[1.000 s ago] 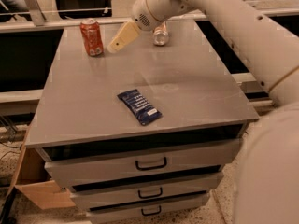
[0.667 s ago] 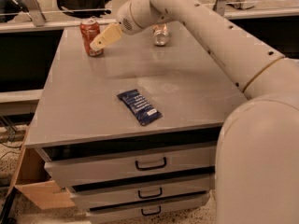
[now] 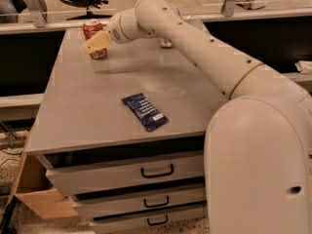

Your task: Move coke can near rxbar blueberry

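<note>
- The rxbar blueberry lies flat near the front of the grey cabinet top; this is the spot the can has to go to
- The coke can stands upright well behind the rxbar blueberry and to its left; I think that is too far away, so it must be carried over
- The gripper is back there too, right in front of the can, likely to grab it; I cannot tell if it is spread or pinching
</note>
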`<state>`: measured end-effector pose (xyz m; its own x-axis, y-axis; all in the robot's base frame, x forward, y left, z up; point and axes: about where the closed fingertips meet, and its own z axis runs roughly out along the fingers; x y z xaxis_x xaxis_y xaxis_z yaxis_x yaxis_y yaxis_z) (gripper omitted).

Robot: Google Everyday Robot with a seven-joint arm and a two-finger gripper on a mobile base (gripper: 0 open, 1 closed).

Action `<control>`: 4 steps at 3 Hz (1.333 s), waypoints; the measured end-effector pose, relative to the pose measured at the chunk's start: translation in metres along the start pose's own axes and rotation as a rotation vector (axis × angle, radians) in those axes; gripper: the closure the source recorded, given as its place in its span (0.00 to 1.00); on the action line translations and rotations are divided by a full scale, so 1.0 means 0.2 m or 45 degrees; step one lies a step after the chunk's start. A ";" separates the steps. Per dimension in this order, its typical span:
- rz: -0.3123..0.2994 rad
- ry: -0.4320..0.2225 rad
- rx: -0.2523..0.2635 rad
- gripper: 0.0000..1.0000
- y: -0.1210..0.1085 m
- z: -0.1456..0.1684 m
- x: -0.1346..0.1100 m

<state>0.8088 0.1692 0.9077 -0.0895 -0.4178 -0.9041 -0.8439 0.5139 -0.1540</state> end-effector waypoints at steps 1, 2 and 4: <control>0.023 -0.043 0.011 0.00 -0.05 0.14 0.00; 0.048 -0.057 -0.005 0.18 -0.06 0.20 0.00; 0.079 -0.084 -0.081 0.64 -0.01 0.12 -0.01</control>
<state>0.8243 0.1875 0.9002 -0.1098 -0.3354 -0.9357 -0.8699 0.4879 -0.0728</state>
